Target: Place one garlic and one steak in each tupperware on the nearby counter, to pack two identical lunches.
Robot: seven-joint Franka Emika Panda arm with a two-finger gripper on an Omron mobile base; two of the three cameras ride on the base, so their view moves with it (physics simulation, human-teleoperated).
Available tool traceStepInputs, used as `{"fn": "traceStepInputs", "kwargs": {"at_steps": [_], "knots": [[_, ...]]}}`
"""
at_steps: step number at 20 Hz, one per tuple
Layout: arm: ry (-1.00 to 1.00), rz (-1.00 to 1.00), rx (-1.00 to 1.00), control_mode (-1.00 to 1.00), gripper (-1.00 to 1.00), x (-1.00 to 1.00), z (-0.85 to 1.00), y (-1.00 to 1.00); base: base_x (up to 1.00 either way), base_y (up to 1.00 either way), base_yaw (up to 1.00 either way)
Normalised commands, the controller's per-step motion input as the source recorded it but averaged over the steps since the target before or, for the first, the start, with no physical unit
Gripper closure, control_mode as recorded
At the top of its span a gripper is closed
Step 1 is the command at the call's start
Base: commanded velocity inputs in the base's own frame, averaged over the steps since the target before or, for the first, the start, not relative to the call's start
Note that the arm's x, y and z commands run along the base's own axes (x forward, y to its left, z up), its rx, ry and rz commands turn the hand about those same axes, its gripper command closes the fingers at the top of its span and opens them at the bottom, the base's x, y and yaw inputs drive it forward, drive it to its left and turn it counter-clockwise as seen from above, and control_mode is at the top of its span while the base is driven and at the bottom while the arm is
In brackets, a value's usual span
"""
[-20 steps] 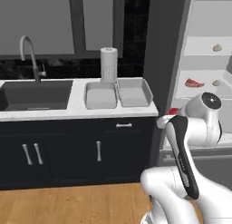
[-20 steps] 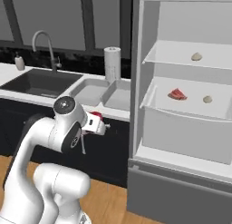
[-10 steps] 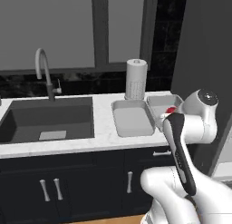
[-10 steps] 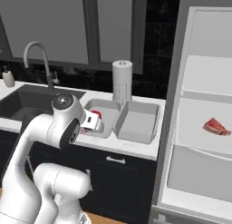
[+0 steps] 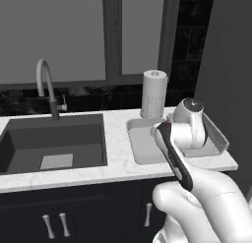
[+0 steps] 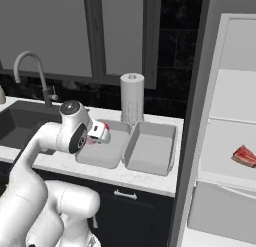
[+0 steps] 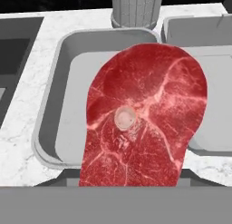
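- Steak (image 7: 144, 119) held in closed jaws of gripper (image 6: 102, 133), hanging above left tupperware (image 7: 63, 82).
- Right tupperware (image 6: 150, 150) just beside it at 3 o'clock, both on counter (image 5: 115, 138).
- Paper-towel roll (image 6: 132, 98) at 12 o'clock; second steak (image 6: 244, 156) on fridge shelf (image 6: 220, 161).

Deep red steak (image 7: 145, 119), marbled with pale pink veins, round cream bone spot near the middle. Second red steak (image 6: 244, 155) on a white fridge shelf (image 6: 220, 166). Light-grey tupperware (image 7: 68, 105), plain; twin tub (image 6: 150, 148) the same grey. White tabletop (image 5: 118, 168) with faint grey veining. Dark navy cabinets (image 5: 74, 212), silver handles. Charcoal sink (image 5: 49, 143), silver faucet (image 5: 47, 87). White paper-towel roll (image 5: 154, 93), finely dotted. Black backsplash (image 5: 192, 50).
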Motion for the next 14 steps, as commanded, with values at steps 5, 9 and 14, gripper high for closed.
{"fn": "traceStepInputs", "kwargs": {"at_steps": [5,9,14], "knots": [[0.01,0.00,0.01,-1.00,1.00,1.00,-0.73,0.01,0.00,0.00,0.00],[0.03,0.00,0.00,-1.00,-1.00,1.00,-0.58,0.04,0.00,0.00,0.00],[0.08,-0.04,0.00,-1.00,-1.00,0.67,0.04,0.01,0.00,0.00,0.00]]}}
